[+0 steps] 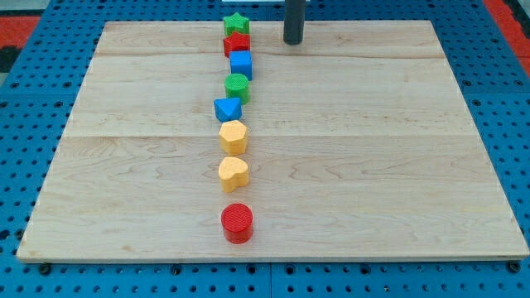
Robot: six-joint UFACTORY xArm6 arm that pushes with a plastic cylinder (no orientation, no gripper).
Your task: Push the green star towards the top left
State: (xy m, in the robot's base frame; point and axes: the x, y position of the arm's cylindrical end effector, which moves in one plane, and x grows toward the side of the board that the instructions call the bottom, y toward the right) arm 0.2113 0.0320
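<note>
The green star (236, 24) sits at the top edge of the wooden board (124, 165), near the middle, at the head of a column of blocks. My tip (293, 40) is at the view's top, to the right of the green star, with a gap between them. Directly below the star and touching it is a red block (236, 44), then a blue cube (241, 64).
The column runs down the board: a green cylinder (237, 86), a blue triangular block (227, 108), a yellow hexagonal block (233, 136), a yellow heart-like block (233, 173), and a red cylinder (237, 223). A blue pegboard (513, 124) surrounds the board.
</note>
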